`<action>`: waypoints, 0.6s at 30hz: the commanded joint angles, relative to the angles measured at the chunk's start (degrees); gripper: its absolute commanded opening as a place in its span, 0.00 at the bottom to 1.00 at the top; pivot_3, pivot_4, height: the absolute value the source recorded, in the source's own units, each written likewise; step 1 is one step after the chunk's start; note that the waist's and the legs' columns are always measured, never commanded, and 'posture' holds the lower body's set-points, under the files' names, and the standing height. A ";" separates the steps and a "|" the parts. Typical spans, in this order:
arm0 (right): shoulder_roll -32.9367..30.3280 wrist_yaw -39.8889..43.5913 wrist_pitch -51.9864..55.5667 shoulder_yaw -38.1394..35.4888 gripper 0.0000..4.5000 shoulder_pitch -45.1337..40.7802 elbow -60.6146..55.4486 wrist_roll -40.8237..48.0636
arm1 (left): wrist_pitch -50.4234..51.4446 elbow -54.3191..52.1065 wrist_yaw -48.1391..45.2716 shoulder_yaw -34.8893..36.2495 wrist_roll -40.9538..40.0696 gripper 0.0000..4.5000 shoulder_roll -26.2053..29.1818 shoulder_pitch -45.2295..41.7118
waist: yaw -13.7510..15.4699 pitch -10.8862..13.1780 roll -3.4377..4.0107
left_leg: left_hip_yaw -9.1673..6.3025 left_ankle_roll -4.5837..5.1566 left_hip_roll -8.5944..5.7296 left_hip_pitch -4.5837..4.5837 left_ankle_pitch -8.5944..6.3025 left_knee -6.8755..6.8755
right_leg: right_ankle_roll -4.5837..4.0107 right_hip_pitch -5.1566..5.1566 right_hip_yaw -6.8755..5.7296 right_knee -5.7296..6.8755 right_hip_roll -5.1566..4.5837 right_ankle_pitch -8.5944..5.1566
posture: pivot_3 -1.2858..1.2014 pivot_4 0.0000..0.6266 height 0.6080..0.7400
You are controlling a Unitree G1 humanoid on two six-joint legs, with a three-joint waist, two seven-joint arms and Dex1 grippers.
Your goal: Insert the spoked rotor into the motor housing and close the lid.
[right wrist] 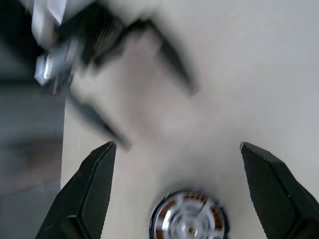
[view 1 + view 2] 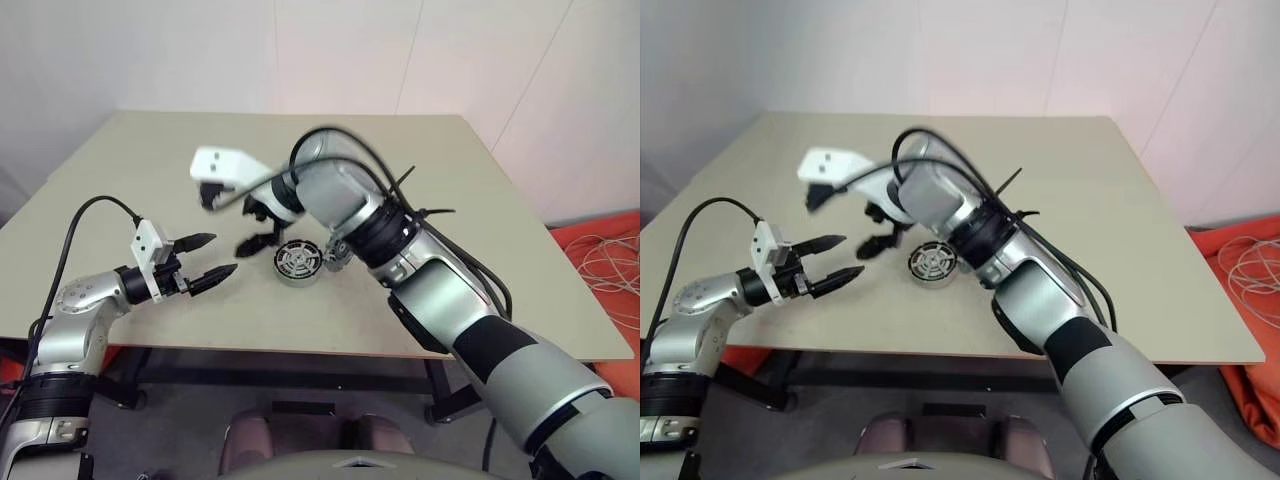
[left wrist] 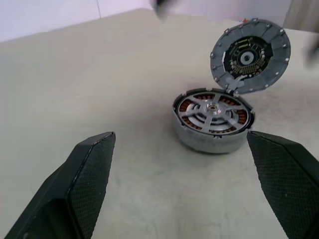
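We see the housing [image 3: 213, 122] sitting on the counter [image 2: 430, 180], with the rotor [image 3: 212, 108] lying flat inside it, copper windings showing around the spokes. The lid [image 3: 250, 56] stands tilted open at the housing's far edge, its inner face toward our left gripper [image 2: 210, 259]. That gripper hovers near the housing, fingers wide apart and empty. Our right gripper [image 2: 262, 227] hangs above the housing, also spread wide and holding nothing.

Bare table [image 2: 420, 180] surrounds the motor housing [image 2: 298, 261]; lid [image 3: 250, 56] behind.
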 commanded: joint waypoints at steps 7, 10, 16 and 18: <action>-8.85 -34.74 -9.37 -28.04 1.00 0.77 6.18 10.29 | -2.72 0.31 0.48 0.69 0.44 1.00 -0.27 -1.60 | 1.18 0.01 -0.09 | 0.02 -0.06 -0.08 -0.03 0.03 0.00 | 0.02 -0.01 0.02 -0.01 -0.04 -0.01 | 0.52 0.00 1.00; -14.01 -40.16 -13.48 -29.88 1.00 5.77 4.63 10.36 | -3.03 0.95 0.37 0.59 0.62 1.00 -0.33 -1.99 | 1.18 0.01 -0.09 | 0.03 -0.24 -0.19 -0.06 0.14 -0.04 | -0.08 -0.02 0.02 -0.01 -0.04 0.06 | 0.52 0.00 1.00; -24.80 -38.30 -10.84 -30.05 1.00 20.52 -5.75 12.84 | -3.62 2.88 -0.49 0.41 0.99 1.00 -0.11 -3.59 | 1.22 0.05 -0.02 | 0.04 -0.30 -0.40 -0.13 0.18 -0.11 | -0.31 -0.06 0.02 -0.04 -0.04 0.20 | 0.52 0.00 1.00; -28.41 -34.52 -10.53 -27.62 1.00 26.59 -11.43 13.30 | -3.74 3.35 -0.69 0.38 1.09 1.00 -0.01 -4.03 | 1.10 0.08 0.04 | 0.06 -0.30 -0.40 -0.14 0.18 -0.11 | -0.31 -0.10 0.02 -0.03 -0.04 0.21 | 0.52 0.00 1.00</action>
